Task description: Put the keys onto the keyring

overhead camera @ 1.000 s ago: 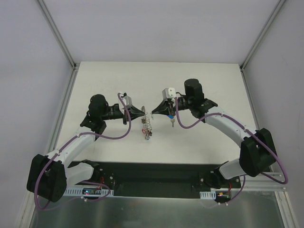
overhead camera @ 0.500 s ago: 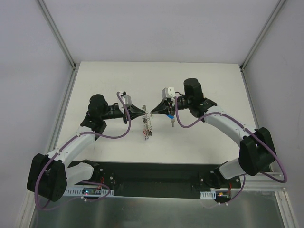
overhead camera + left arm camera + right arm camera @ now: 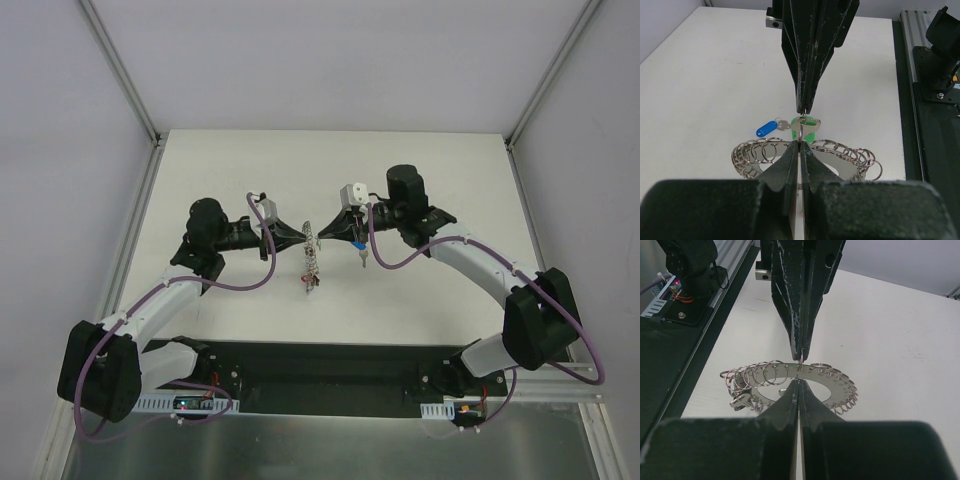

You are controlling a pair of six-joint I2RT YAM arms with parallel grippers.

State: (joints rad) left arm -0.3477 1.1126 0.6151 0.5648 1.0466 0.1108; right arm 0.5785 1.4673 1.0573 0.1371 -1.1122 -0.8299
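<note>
1. The keyring (image 3: 311, 256), a wide flat silvery ring, hangs above the white desk (image 3: 420, 170) between the two arms. From the top view it is seen edge-on as a narrow upright strip.
2. The left pincer (image 3: 303, 238) points in from the left with its jaws pressed together. Its tip sits at the keyring's rim and appears clamped there.
3. The right pincer (image 3: 323, 234) points in from the right, and its jaws are also together. Its tip nips one small silver key (image 3: 801, 131), held between the two tips.
4. The two pincer tips face each other nearly nose to nose, with only that key, a split ring and the keyring's rim between them.
5. Many more split rings (image 3: 752, 375) hang in a row along the keyring's rim, bunched on one side and spread along the other.
6. A bare silver key (image 3: 740, 401) dangles from the rim on the bunched side.
7. At the keyring's lower end the top view shows a small red-tagged key (image 3: 313, 284), too small to make out further.
8. The blue-tagged key (image 3: 768, 128) and the green-tagged key (image 3: 808, 128) lie side by side, touching, past the keyring and just below the right pincer's tip in the left wrist view.
9. Neither key sits on the keyring's rim. I cannot tell whether they rest on the desk or hang from the right pincer.
10. In the top view the blue tag shows under the right pincer's body, with a key blade just below it.
</note>
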